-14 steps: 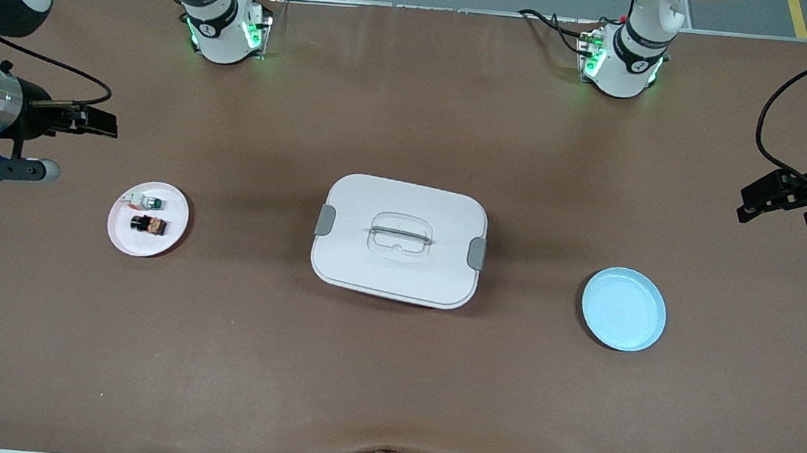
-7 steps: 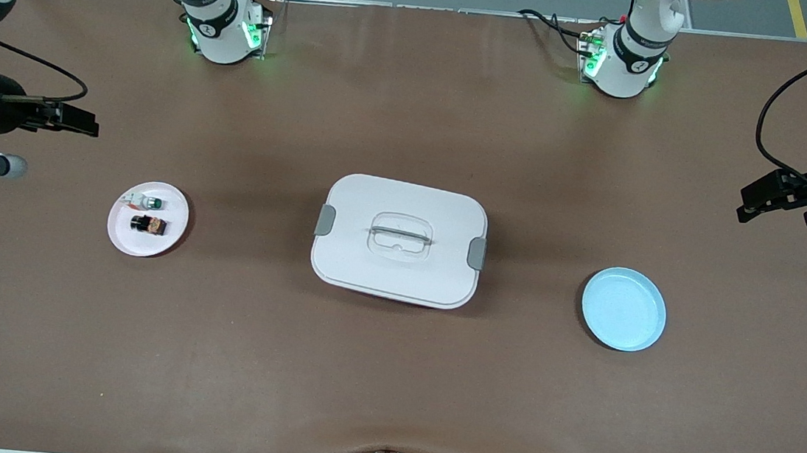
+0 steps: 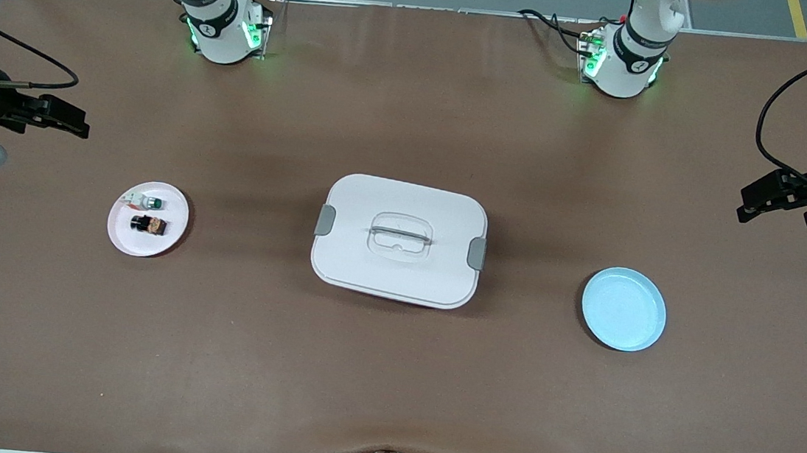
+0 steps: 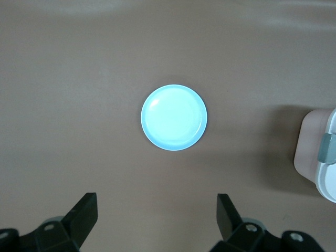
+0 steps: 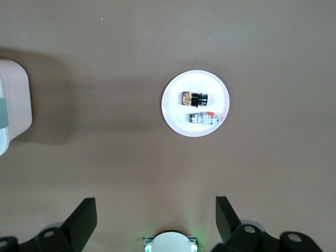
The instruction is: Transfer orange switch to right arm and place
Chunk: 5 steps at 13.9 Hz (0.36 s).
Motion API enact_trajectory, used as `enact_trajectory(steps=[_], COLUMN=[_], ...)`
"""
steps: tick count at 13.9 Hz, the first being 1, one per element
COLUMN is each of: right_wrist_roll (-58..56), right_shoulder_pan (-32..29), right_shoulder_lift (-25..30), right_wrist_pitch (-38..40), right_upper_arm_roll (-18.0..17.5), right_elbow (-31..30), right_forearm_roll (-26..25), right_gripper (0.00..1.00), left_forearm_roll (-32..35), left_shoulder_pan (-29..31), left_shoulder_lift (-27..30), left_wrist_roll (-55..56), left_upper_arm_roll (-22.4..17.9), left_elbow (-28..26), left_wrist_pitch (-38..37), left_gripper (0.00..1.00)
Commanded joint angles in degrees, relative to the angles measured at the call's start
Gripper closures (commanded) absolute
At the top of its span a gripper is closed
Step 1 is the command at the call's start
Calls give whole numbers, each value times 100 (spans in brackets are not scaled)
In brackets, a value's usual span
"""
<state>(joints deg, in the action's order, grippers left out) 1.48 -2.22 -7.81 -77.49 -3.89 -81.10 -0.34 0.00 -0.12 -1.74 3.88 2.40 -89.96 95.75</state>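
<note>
The orange switch (image 3: pixel 148 225) (image 5: pixel 194 98), a small black block with an orange centre, lies on a white plate (image 3: pixel 125 237) (image 5: pixel 176 113) beside a white part with a green cap (image 3: pixel 149 202) (image 5: pixel 205 118). My right gripper (image 3: pixel 77 119) (image 5: pixel 156 206) hangs open and empty over bare table near the right arm's end, apart from that plate. At the left arm's end my left gripper (image 3: pixel 746 204) (image 4: pixel 157 198) waits, open and empty, over bare table with a light blue plate (image 3: pixel 623 309) (image 4: pixel 174 117) below it.
A white lidded box (image 3: pixel 399 241) (image 4: pixel 320 157) (image 5: pixel 10 105) with grey clips stands mid-table between the two plates. The blue plate holds nothing. Cables trail along the table edge nearest the front camera.
My right gripper has drawn back toward the right arm's end of the table, away from the white plate. The left arm and the objects have not moved.
</note>
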Motion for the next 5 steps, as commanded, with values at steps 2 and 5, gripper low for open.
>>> enact_trajectory(steps=[2,5], right_wrist_roll=[98,535], right_shoulder_pan=[-68,-77], right_shoulder_lift=[210,254], right_wrist_pitch=[-91,-109], right_upper_arm_roll=[-7,-7], right_elbow=[-178,-204], right_forearm_roll=[104,113], right_gripper=[0,0], left_forearm_roll=[53,44], left_shoulder_pan=[4,4], left_shoulder_lift=[-28,-28], left_wrist_roll=[-54,-54], left_upper_arm_roll=[15,15], left_elbow=[128,128], left_wrist_pitch=[-145,-145], left_gripper=[0,0])
